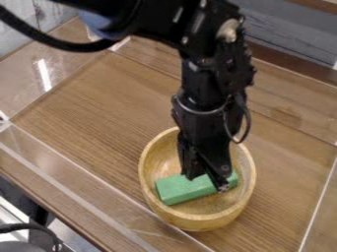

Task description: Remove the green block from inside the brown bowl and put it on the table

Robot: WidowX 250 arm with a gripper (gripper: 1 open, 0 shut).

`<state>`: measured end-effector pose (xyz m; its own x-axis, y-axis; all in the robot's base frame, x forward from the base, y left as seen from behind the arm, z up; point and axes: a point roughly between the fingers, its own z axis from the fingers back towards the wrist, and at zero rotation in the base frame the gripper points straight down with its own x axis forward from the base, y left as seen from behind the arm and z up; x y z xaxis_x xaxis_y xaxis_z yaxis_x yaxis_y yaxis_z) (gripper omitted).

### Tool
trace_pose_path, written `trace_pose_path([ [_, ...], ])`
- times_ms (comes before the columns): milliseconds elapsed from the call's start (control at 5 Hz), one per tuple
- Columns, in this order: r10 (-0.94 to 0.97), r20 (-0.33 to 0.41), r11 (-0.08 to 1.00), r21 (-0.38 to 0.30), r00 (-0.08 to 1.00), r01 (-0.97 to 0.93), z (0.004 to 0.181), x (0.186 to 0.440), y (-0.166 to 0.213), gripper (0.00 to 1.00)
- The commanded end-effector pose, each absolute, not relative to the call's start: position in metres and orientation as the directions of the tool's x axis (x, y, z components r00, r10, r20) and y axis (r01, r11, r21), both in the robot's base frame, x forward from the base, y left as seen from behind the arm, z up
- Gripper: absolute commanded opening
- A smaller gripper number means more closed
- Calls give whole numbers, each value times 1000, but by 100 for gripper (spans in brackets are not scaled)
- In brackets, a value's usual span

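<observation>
- Brown bowl (157, 205): on bench (99, 113), near its lower-left walled edge.
- Green block (188, 190): flat inside bowl.
- End effector (218, 179): fingers apart, above block.

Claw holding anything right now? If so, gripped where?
Can't tell for certain. The claw is down over the green block in the brown bowl, hiding part of it; no clear grip shows.

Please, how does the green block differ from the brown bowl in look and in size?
The green block is plain bright green, while the brown bowl is light brown. The block is a straight bar; the bowl is round with a raised rim. The block is smaller and lies inside the wider bowl.
</observation>
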<state>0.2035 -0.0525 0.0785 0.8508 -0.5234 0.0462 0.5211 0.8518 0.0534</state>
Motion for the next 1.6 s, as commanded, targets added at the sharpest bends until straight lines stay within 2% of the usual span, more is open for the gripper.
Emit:
trace_pose_path([
  [0, -514, 103, 858, 71, 852, 509, 92, 213, -52, 0],
  [1400, -506, 113, 862, 63, 855, 502, 95, 213, -50, 0],
])
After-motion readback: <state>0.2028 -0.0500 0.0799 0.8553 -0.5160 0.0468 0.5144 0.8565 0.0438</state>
